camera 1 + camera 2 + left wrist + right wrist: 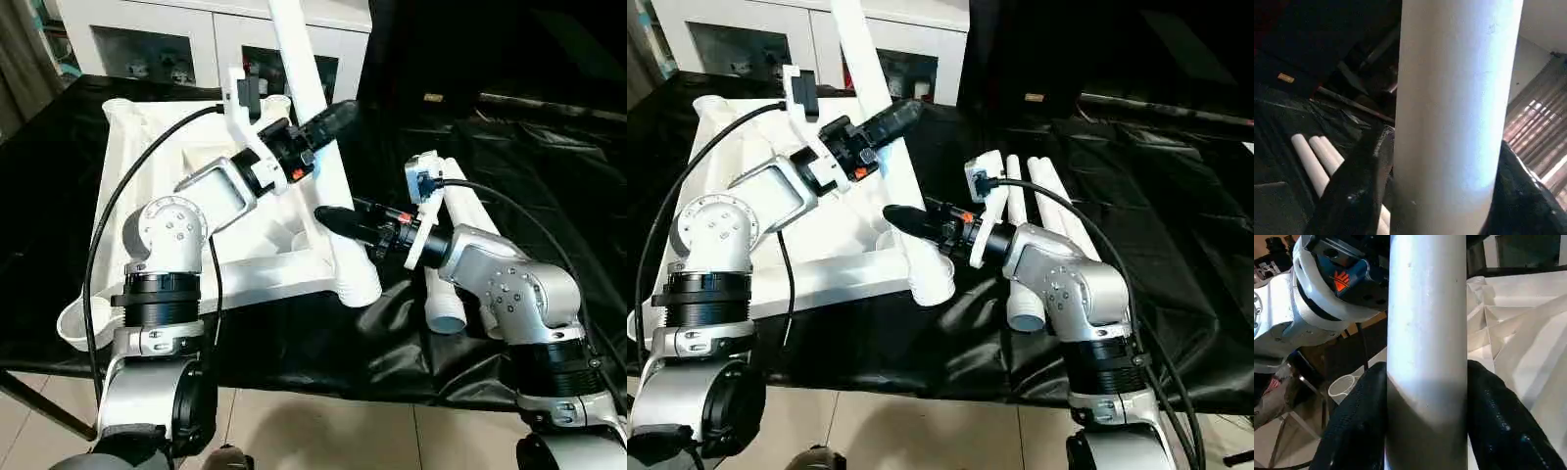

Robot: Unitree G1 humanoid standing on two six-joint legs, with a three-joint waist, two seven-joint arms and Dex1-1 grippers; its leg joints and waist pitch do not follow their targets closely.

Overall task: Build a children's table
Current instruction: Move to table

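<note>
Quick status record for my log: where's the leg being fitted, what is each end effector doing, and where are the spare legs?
tabletop: white tabletop lies underside up on the black sheet
leg in work: white leg stands tilted at the tabletop's near right corner
left end effector: fingers on both sides of the leg's upper part
right end effector: fingers on both sides of the leg, lower down
spare legs: lying side by side on the sheet, to the robot's right of the tabletop
background: white glass-fronted cabinet behind the tabletop
</note>
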